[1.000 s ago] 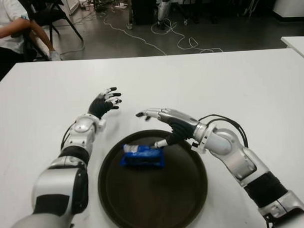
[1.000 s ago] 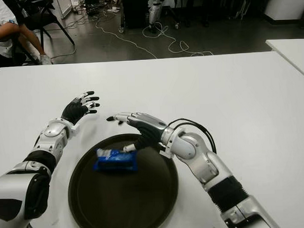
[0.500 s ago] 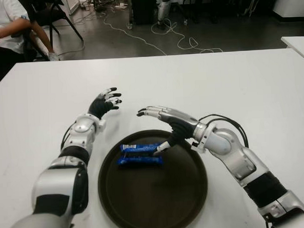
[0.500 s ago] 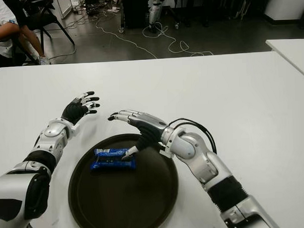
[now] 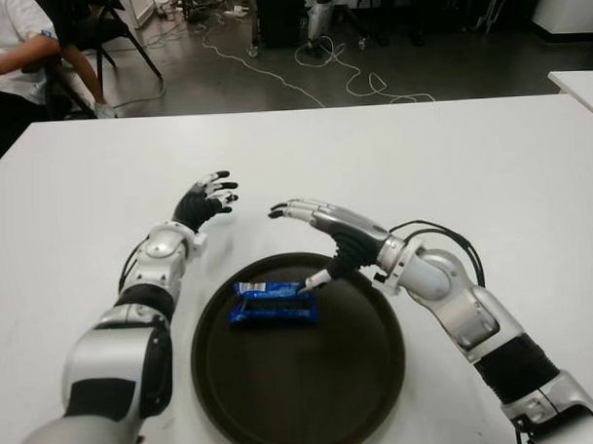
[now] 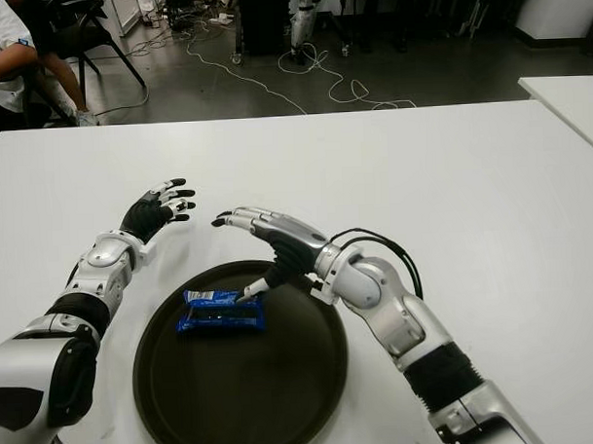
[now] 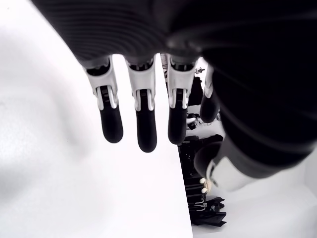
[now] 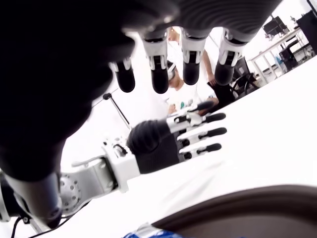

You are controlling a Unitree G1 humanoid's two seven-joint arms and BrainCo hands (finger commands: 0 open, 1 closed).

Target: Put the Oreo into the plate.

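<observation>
Fingers of the right hand (image 5: pixel 321 231) were stretched out and loosely spread over the far rim of the plate (image 5: pixel 380 375), gripping nothing. Its thumb pointed down toward the near end of the Oreo pack (image 5: pixel 273 304); whether the thumb tip actually touched the wrapper could not be told from the eye views. In the right wrist view the four fingertips (image 8: pixel 159 82) hung free in the air with nothing between them and the palm.

The left hand (image 5: pixel 205 200) showed beyond the plate on the robot's left, over the white table (image 5: pixel 470 157), its fingers spread and empty. The left wrist view confirmed this: four fingers (image 7: pixel 145 126) and the thumb hung apart with bare tabletop and, past its edge, the floor and equipment below.

One Oreo pack, blue with white lettering, lay flat inside the dark round plate, in the far left part of it, clear of both hands' grasp. The lettering was too small to read. In the right wrist view only a sliver of the blue wrapper and an arc of the plate's rim appeared at the frame's edge.

One plate and one pack were on the table. A seated person (image 5: pixel 8 57) was partly cut off at the far left corner, and cables (image 5: pixel 350 79) lay on the floor beyond the table.
</observation>
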